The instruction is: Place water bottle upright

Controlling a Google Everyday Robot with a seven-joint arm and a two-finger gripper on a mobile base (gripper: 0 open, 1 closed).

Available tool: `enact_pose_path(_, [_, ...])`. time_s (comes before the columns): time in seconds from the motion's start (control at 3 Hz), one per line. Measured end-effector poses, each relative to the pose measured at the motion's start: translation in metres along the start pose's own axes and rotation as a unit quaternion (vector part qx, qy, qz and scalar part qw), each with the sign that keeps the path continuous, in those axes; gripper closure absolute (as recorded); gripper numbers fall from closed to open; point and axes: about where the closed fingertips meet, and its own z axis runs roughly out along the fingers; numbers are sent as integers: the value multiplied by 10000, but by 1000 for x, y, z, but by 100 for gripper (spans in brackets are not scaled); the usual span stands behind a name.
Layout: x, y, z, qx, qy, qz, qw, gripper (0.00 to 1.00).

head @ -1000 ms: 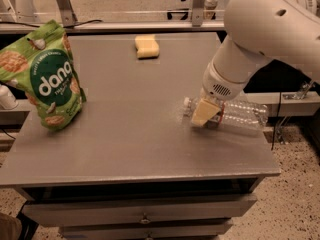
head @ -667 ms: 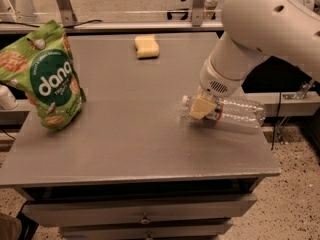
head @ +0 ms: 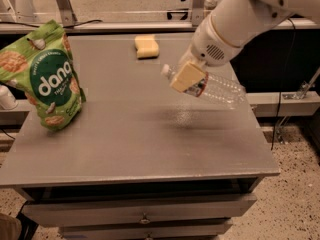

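Gripper (head: 187, 79) clamps the water bottle (head: 220, 90) near its neck, holding it almost level above the counter (head: 125, 144) by its right edge, cap pointing toward the left edge.

The single camera is looking down on the desk (head: 150, 149) from above its near edge, facing across the top toward the far rail (head: 125, 26). It is sitting near enough that the desk is filling most of the frame, with drawer fronts (head: 145, 211) showing below. The gripper (head: 187, 79) is hanging over the desk's right half, its fingers clasping the water bottle (head: 220, 90).
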Motion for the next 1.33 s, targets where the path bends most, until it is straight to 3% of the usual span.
enact_pose_path(0.33, [-33,-7,-18,-237,-995,111,9947,100])
enact_pose_path(0.67, [-55,-3,-30,-570,-2030,425,9766,100])
enact_pose_path(1.0, [-73,10,-41,-844,-2413,549,9652,100])
enact_pose_path(1.33, [-73,10,-40,-842,-2407,546,9654,100])
